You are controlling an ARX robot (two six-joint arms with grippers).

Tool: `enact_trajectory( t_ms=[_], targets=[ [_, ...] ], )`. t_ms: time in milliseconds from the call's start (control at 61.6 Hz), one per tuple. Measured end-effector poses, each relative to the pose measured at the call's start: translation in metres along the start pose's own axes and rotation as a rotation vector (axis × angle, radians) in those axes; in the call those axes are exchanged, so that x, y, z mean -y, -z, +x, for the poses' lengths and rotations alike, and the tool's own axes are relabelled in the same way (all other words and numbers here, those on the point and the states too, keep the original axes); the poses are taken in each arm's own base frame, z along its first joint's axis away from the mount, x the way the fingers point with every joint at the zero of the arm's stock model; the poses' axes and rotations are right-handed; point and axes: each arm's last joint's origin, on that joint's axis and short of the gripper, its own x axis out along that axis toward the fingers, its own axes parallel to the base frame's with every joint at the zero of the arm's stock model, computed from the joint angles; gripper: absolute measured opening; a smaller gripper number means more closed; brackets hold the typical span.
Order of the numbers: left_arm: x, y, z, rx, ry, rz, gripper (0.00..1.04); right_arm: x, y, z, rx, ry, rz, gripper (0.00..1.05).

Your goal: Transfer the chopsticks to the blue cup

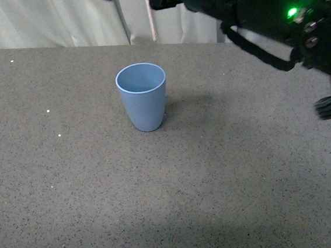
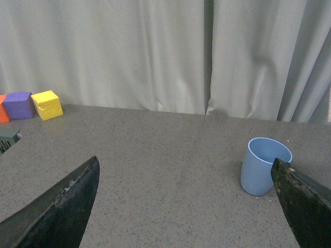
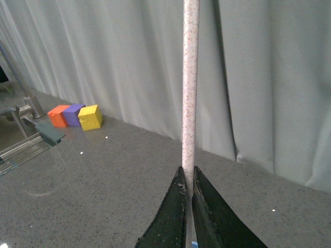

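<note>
Nearest to me, the left gripper (image 2: 184,161) hangs with its jaws wide apart and holds nothing. The blue cup (image 2: 264,166) stands upright on the speckled table (image 2: 155,155), just past one finger.

Farther out, the right gripper (image 3: 188,178) is clamped on the chopstick (image 3: 190,77), which is near vertical with most of its length past the fingertips. In the front view the stick sits above and beyond the cup, and I judge it is not yet over the opening.

Hazards:
- An off-centre descent puts the tip on the rim and tips the light tumbler.
- The stick is long, so a high release may lever the cup over.
- A thin pinch may let it swivel.

Farthest, yellow (image 2: 46,104) and purple (image 2: 19,105) blocks lie beneath the curtain (image 2: 155,51).
</note>
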Motion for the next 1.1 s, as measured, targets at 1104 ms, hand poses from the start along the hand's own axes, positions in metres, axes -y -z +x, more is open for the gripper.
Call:
enact_trajectory(
  t_ms=[1104],
  targets=[
    [0.0, 0.0, 0.0, 0.0, 0.0, 0.0, 0.98, 0.014, 0.08, 0.041, -0.108, 0.013, -0.02, 0.01]
  ],
)
